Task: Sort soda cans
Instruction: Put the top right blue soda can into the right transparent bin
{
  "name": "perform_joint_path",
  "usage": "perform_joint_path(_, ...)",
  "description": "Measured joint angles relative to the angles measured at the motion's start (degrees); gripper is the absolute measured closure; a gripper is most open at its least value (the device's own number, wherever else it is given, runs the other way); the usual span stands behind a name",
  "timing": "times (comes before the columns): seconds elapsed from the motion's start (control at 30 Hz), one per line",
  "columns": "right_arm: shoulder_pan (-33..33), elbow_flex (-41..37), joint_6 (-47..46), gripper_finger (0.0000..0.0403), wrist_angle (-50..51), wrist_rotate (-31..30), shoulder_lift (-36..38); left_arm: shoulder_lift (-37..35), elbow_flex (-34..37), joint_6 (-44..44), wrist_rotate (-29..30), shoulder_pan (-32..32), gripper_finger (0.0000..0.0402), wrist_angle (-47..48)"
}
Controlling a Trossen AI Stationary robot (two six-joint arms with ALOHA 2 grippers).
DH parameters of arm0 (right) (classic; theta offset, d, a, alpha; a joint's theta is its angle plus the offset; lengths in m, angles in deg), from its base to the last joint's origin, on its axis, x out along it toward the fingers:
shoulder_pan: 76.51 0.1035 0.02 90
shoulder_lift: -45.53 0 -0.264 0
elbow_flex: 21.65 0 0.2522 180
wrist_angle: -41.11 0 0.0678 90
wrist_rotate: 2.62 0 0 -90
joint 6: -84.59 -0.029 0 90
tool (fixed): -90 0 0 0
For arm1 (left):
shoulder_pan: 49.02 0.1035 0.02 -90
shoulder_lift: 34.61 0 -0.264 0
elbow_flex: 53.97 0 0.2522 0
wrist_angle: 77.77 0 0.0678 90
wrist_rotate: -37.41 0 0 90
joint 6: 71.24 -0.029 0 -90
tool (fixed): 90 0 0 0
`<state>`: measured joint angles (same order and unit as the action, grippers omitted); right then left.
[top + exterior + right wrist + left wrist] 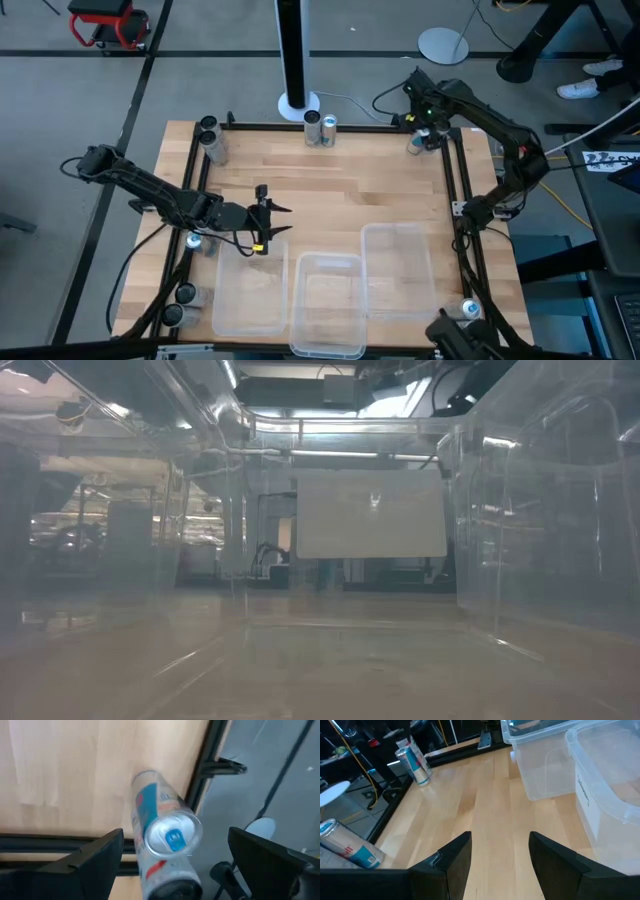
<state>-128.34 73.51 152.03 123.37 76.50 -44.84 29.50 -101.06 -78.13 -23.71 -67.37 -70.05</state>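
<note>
High view: the right claw (428,128) hangs over the far right corner of the table (340,190), above a silver-topped soda can (417,145) standing there. In the right wrist view its fingers (95,857) are spread wide on either side of that can (162,832), not touching it, apparently lined up for a grasp. The left claw (268,218) hovers apart and empty over bare wood near the left clear bin (248,295), likely waiting. Other cans stand at the table's edges: a pair at the far middle (320,128), more at the far left corner (210,135). All three bins look empty, so sorting seems barely begun.
</note>
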Motion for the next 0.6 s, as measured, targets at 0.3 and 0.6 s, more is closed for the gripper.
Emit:
perform_joint_path(0.3,-2.1,0.0,-0.2,0.0045,-0.8,-4.3,-3.6,0.0,0.0,-0.7,0.0,0.0,0.0213,-0.1)
perform_joint_path(0.6,-2.6,0.0,-1.2,0.0045,-0.6,-4.1,-6.4,0.0,0.0,-1.1,0.0,0.0,0.0213,-0.2)
